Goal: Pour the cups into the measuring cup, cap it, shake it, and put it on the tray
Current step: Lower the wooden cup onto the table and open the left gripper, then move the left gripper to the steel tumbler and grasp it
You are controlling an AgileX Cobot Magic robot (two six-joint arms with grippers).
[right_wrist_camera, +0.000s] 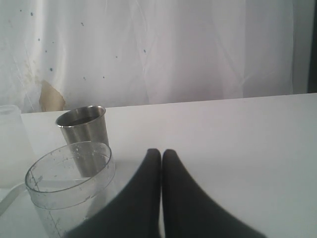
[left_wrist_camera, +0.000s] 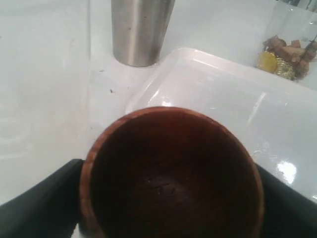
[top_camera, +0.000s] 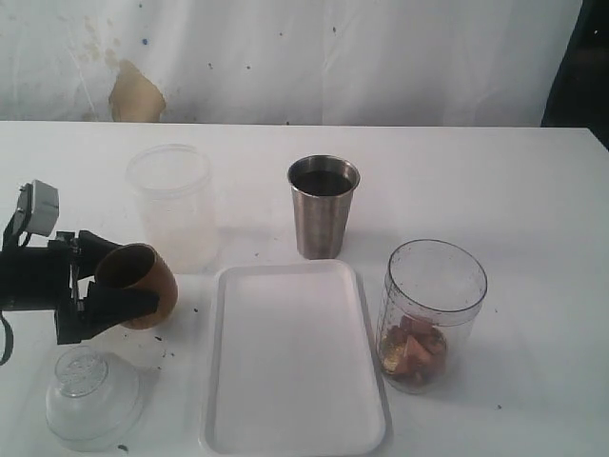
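The left claw (top_camera: 118, 276) gripped the round-bellied wooden cup (top_camera: 145, 284) across its belly, one black finger on each side, just beside the far left corner of the white tray (top_camera: 285, 419). The cup was tipped well over, its long axis nearly level, with the mouth turned back toward the wrist and away from the tray; the left wrist view showed a dark, seemingly empty bowl. The clear measuring cup (top_camera: 430, 314), with brown and gold pieces at its bottom, stood upright on the tray's opposite side, well apart from this claw. The right claw (right_wrist_camera: 161, 163) was closed on nothing and sat near that measuring cup, with the steel tumbler (top_camera: 324, 214) just beyond it, so the right arm looked better placed for the tumbler.
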